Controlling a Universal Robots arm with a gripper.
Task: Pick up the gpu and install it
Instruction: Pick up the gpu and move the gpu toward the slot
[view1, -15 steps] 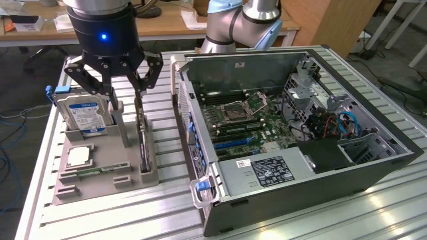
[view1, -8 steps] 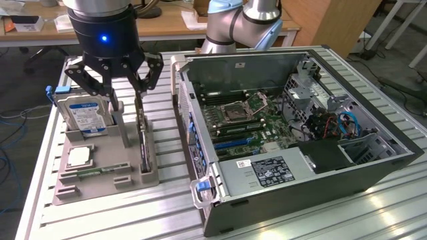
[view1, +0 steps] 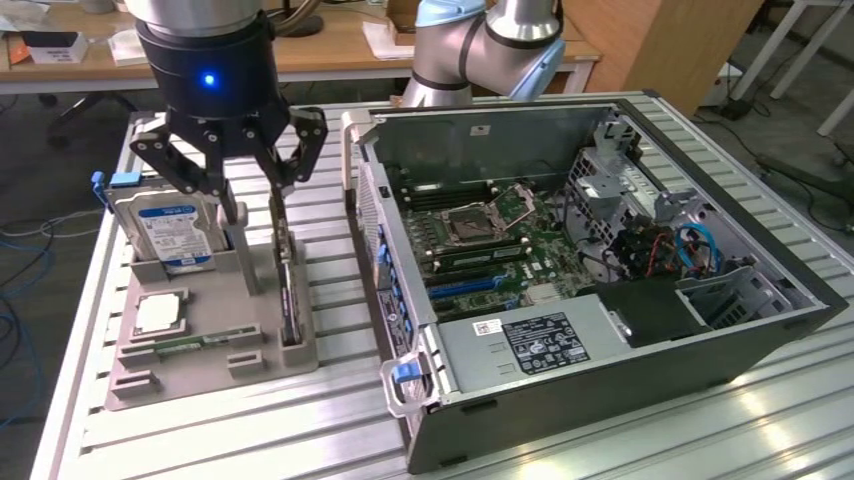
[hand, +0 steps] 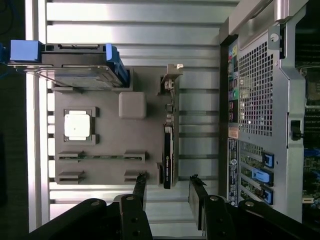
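**Exterior view.** The gripper (view1: 256, 215) hangs over the grey holder tray (view1: 200, 372), its jaws spread wide with nothing held between them. The gpu (view1: 290, 290) stands on edge below it, in the tray slot nearest the open computer case (view1: 601, 330). It sits apart from the hard drive (view1: 167, 235) and the CPU chip (view1: 158, 312). Treat the gpu as light and stiff but fragile. It is a thin board that would likely not tolerate twisting, or a hard squeeze on its components. From this side you see little more than its dark upper edge.

**Wrist view.** Looking down past the fingers (hand: 141, 182), the gpu (hand: 168, 150) appears edge-on as a narrow dark strip. A black block runs along the part closest to the gripper (hand: 168, 181), and a silver bracket sits at the far end, level with the hard drive (hand: 75, 70). The card lies on the line between the two open fingers, and neither finger touches it. Your best hold is probably across the two flat faces at the black block, where the pads would meet a broad, even surface. Keep off the bracket and the lower edge seated in the slot. The faces look smooth, so a light grip may slip.
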